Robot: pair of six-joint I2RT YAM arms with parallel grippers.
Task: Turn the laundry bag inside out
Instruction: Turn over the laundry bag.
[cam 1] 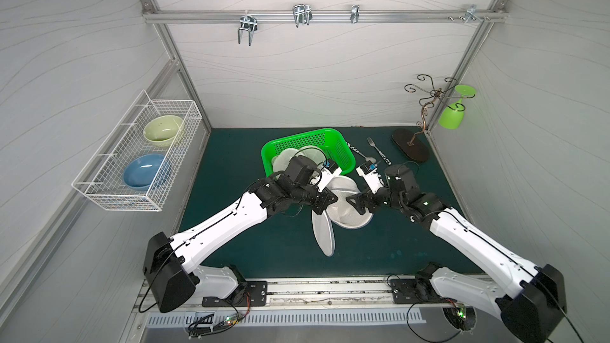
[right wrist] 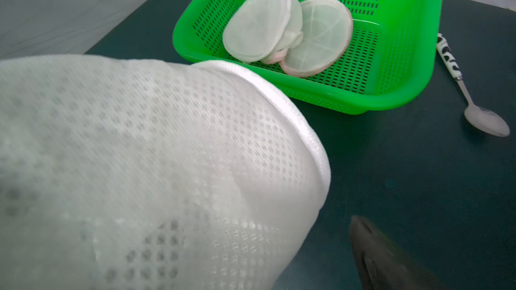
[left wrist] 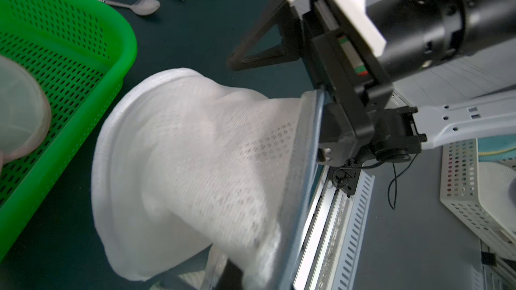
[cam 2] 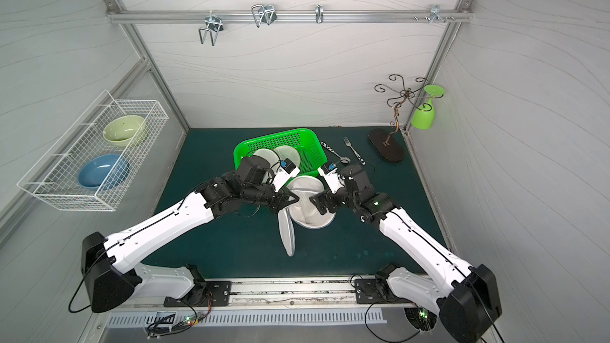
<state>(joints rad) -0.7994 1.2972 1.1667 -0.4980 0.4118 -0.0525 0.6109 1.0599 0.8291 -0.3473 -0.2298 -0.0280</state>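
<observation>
My left gripper [cam 1: 331,200] is pinched together at the 9 o'clock side of the laundry bag [cam 1: 350,217]. The white mesh tents up toward it in my left wrist view, so I judge that I am holding a fold of it, though the fingertips themselves are buried under cloth. My right gripper [cam 1: 354,202] faces it from the 3 o'clock side with its jaws spread wide and nothing between them; one finger stands clear of the bound rim [left wrist: 173,72], and the other is hidden behind the fabric. The bag sits mid-table on the dark mat [cam 1: 231,166], puffed into a dome, with one flat oval lobe trailing toward 6 o'clock. At 12 o'clock, just beside it, is the green basket [cam 1: 326,132] holding more mesh bags [right wrist: 259,23], and the spoon [right wrist: 485,121] and fork [cam 1: 371,142] lie near 1 o'clock. I take this as mid-inversion. Next, my open right jaws need a fresh bite on the rim, then must peel it back over the dome while my left hand keeps the mesh anchored.
</observation>
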